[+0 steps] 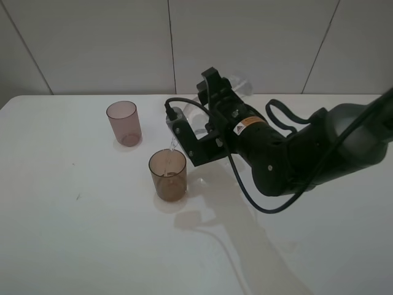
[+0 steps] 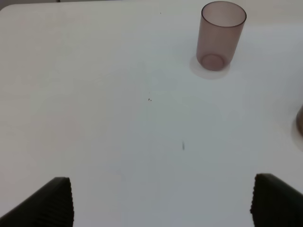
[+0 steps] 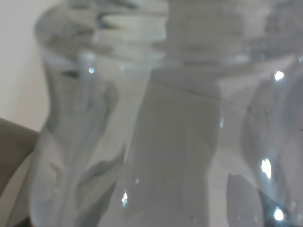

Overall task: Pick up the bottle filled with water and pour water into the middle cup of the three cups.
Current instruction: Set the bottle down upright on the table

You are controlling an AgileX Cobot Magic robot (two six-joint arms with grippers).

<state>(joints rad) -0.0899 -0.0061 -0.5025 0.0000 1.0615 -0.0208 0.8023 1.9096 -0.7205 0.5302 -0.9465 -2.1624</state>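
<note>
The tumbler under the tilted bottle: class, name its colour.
The tumbler is translucent amber-brown, shown best in the exterior high view.

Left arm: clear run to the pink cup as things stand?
Probably yes: the left gripper is open, and only bare table lies between it and the pink cup, which stands upright.

No text can be read; a small orange-and-white sticker (image 1: 250,122) on the right arm (image 1: 288,153), right of centre, is too small to make out.

Clear glossy plastic bottle (image 3: 156,142), smooth white table (image 1: 73,233)
</note>
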